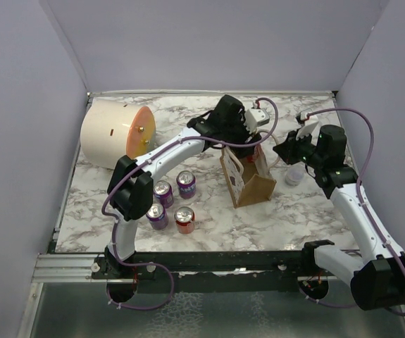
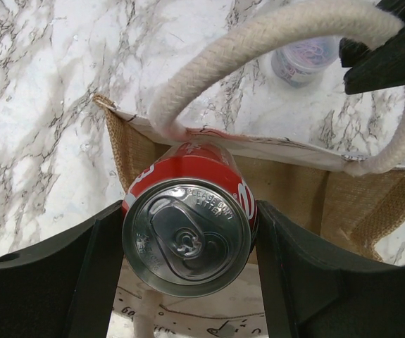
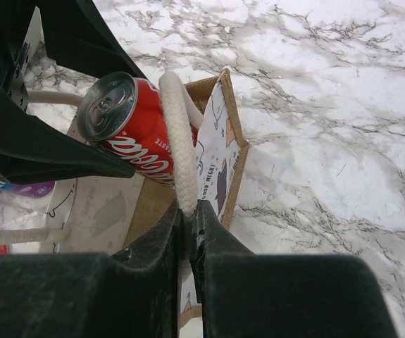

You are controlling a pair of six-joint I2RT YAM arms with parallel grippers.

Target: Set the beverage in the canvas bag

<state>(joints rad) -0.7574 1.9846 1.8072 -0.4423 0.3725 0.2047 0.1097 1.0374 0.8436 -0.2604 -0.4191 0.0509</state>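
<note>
Right over the bag's point(image 1: 248, 184) mouth, the left claw point(image 2: 188, 246) grips one red can point(image 2: 188, 236). Right claw point(image 3: 188, 218) is pinched on one white handle point(image 3: 177, 134). Four cans point(image 1: 186, 183) stand on the table point(image 1: 294, 218) at the bag's 8 o'clock.

The canvas bag point(image 1: 253, 184) is standing near the middle of the worktop point(image 1: 294, 211). A cluster of four cans point(image 1: 186, 183) is standing to its left, and the cylinder point(image 1: 114, 134) is lying on its side in the far left corner. A small clear tub point(image 1: 294, 174) is standing to the bag's right. The left claw point(image 2: 188, 215) is holding the beverage can point(image 2: 187, 239) over the bag's open mouth, beside the handle point(image 3: 177, 134) that the right claw point(image 3: 189, 210) is pinching.
</note>
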